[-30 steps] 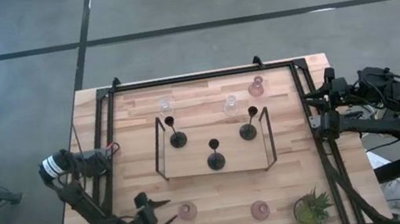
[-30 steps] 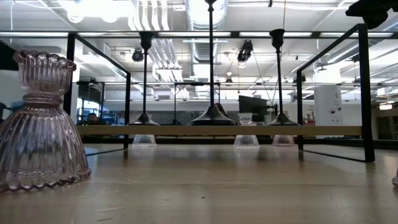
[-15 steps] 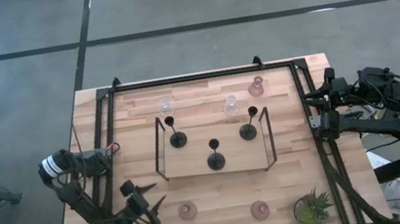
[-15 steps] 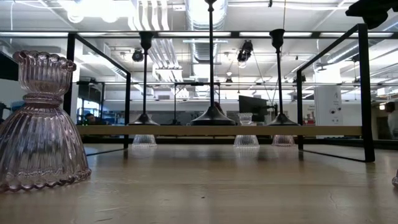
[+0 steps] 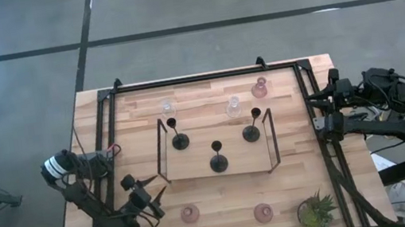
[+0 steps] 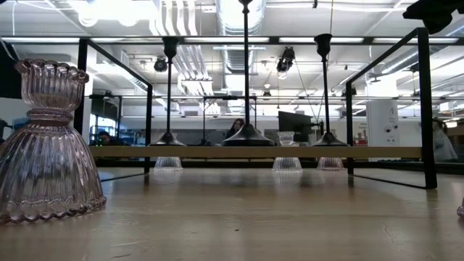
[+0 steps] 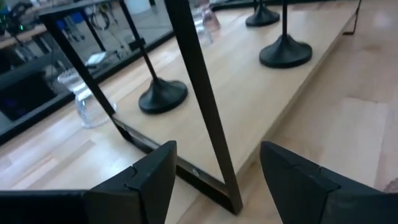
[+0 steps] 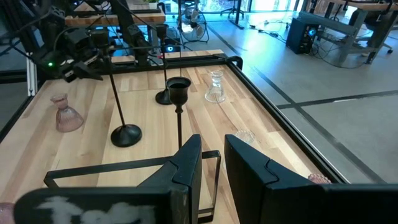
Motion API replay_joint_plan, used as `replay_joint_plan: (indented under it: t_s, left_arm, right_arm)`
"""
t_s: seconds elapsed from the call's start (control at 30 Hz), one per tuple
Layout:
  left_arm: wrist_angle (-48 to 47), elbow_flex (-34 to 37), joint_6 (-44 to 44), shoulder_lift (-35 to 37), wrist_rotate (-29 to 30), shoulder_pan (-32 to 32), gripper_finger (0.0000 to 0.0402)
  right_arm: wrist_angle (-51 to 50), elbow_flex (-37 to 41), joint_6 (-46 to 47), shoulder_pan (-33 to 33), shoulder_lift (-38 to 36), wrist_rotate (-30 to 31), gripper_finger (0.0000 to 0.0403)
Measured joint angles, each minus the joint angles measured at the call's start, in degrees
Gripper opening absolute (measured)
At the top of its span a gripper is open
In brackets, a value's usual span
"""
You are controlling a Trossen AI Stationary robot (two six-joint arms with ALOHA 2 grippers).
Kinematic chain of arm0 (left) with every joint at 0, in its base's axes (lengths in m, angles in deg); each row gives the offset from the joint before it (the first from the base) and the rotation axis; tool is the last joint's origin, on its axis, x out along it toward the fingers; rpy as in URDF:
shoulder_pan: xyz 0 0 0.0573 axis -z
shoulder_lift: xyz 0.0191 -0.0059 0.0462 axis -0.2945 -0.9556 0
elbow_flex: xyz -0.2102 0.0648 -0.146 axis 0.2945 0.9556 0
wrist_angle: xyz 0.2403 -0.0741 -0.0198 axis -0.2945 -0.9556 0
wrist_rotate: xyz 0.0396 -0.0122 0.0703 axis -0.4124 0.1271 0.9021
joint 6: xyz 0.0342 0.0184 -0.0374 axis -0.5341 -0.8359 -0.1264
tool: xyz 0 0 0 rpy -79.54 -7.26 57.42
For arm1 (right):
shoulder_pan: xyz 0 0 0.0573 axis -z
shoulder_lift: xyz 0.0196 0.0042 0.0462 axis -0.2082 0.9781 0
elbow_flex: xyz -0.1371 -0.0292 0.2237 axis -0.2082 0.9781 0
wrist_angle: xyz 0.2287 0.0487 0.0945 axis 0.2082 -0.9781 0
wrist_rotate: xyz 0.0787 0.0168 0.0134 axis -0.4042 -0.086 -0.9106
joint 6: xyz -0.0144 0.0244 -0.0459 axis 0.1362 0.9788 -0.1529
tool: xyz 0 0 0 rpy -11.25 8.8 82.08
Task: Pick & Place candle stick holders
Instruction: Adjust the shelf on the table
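Three black candle stick holders (image 5: 180, 141) (image 5: 219, 162) (image 5: 252, 133) stand by their round bases on a raised wooden shelf (image 5: 195, 171) in a black frame. Two clear glass holders (image 5: 169, 109) (image 5: 234, 107) and a pink one (image 5: 260, 87) stand behind it. Two pink glass holders (image 5: 190, 213) (image 5: 263, 213) stand near the table's near edge; the left one looms in the low view (image 6: 47, 145). My left gripper (image 5: 155, 197) is open and empty, left of the near-left pink holder, facing the shelf's near-left post (image 7: 199, 99). My right gripper (image 5: 329, 123) waits at the table's right edge, fingers nearly together.
A small green potted plant (image 5: 316, 211) stands at the near right corner. The shelf's black frame posts (image 6: 81, 101) (image 6: 424, 109) rise on both sides. Bare wood lies between the shelf and the near pink holders. People show in the room beyond the table.
My left gripper has drawn back from the near-left pink holder toward the table's far edge and has turned toward the shelf's near-left corner, staying open. The holders stand as before.
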Motion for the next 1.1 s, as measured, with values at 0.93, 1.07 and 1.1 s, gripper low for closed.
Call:
replay_joint_plan:
  t_s: [0.93,1.07,1.1]
  left_arm:
    - [11.74,1.72,-13.03,0.11,3.46,-2.02,0.0216]
    - [13.65,1.74,-14.59,0.11,3.33,-2.02,0.0202]
    - [14.23,1.74,-14.74,0.11,3.32,-2.02,0.0199]
  right_arm:
    - [0.0,0.0,0.0,0.02,0.0,0.0,0.0063]
    - [0.0,0.0,0.0,0.0,0.0,0.0,0.0063]
    - [0.0,0.0,0.0,0.0,0.0,0.0,0.0063]
